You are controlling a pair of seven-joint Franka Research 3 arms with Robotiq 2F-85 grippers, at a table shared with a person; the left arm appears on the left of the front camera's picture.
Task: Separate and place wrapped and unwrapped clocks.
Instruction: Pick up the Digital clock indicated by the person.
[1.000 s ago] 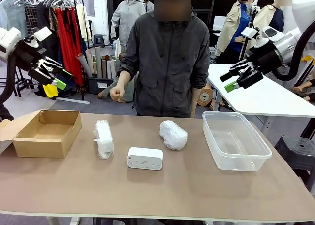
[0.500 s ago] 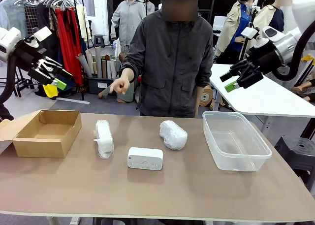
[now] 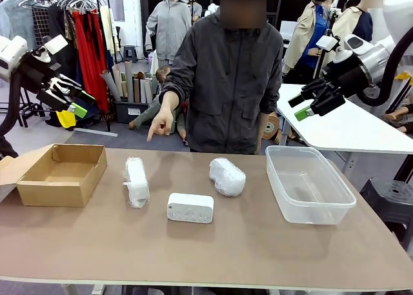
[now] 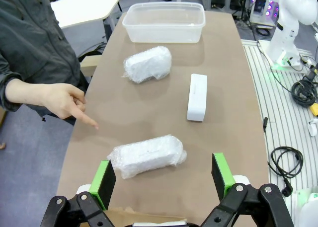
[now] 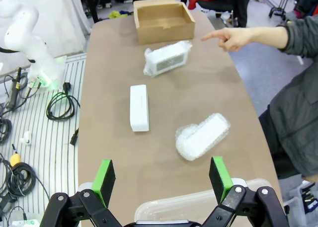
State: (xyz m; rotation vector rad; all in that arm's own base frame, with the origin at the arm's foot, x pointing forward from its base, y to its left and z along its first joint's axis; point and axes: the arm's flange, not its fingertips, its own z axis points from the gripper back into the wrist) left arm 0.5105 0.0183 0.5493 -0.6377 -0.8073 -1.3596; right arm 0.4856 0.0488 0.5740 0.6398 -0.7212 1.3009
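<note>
Front view: your left jaws and right jaws hang spread and empty, high at either end of the table [image 3: 258, 250]. Left wrapped clock [image 3: 136, 182], bare white clock [image 3: 190, 208] and right wrapped clock [image 3: 227, 177] lie between the cardboard box [image 3: 55, 193] and the clear tub [image 3: 317, 215]. The person's hand [image 3: 158, 125] points downward.

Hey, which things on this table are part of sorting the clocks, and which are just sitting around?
Job: left bubble-wrapped clock, right bubble-wrapped clock, bare white clock.
Lying about: cardboard box, clear plastic tub, both empty, possibly destinations.

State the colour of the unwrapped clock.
White. The unwrapped clock shows best in the left wrist view.
</note>
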